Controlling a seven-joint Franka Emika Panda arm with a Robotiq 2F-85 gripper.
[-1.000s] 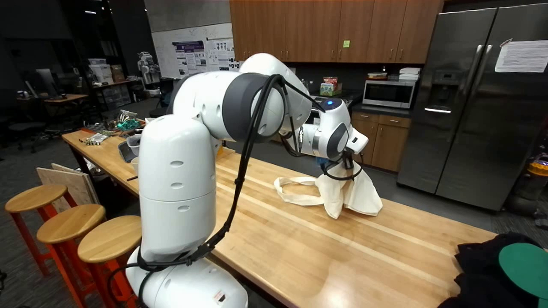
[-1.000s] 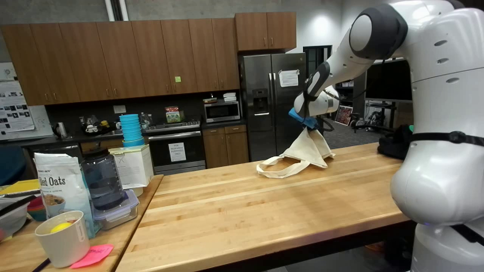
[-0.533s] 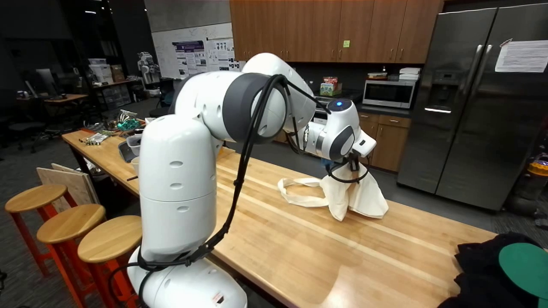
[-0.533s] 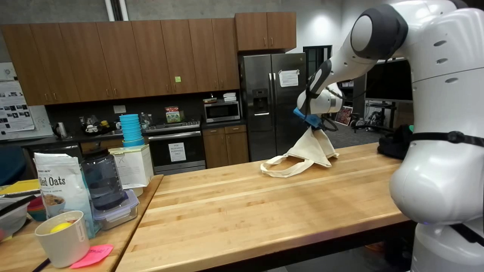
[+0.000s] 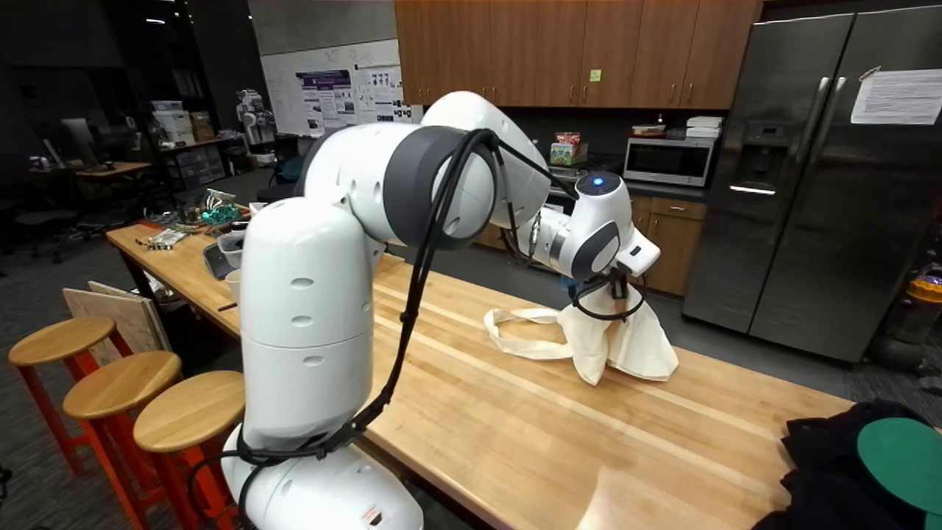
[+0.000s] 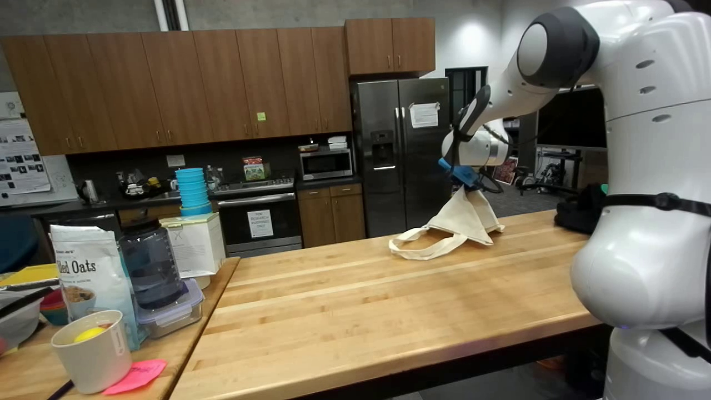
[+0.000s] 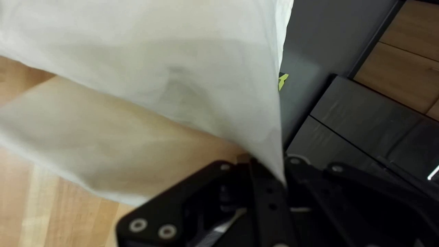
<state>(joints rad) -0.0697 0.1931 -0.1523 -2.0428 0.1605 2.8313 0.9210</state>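
Observation:
A cream cloth tote bag [image 5: 639,340] hangs bunched from my gripper [image 5: 620,288] over the far edge of the wooden table. Its lower folds rest on the tabletop, as an exterior view [image 6: 464,219] also shows. A strap loop [image 6: 425,253] lies flat on the table beside it. In the wrist view the bag's cloth [image 7: 144,41] fills the upper left and narrows to a point between the dark fingers [image 7: 267,168]. The gripper is shut on this gathered cloth. The fingertips themselves are partly hidden by the fabric.
The wooden table [image 6: 344,311] runs under the bag. A black cloth item with a green disc [image 5: 899,460] lies at one table end. At the other end stand an oats bag [image 6: 94,278], a cup [image 6: 94,353] and a dark jar [image 6: 149,266]. Stools [image 5: 193,412] stand alongside.
My gripper and the bag have moved steadily to the right in both exterior views. The bag's folds and strap have slid along the table with it. The grip has not changed.

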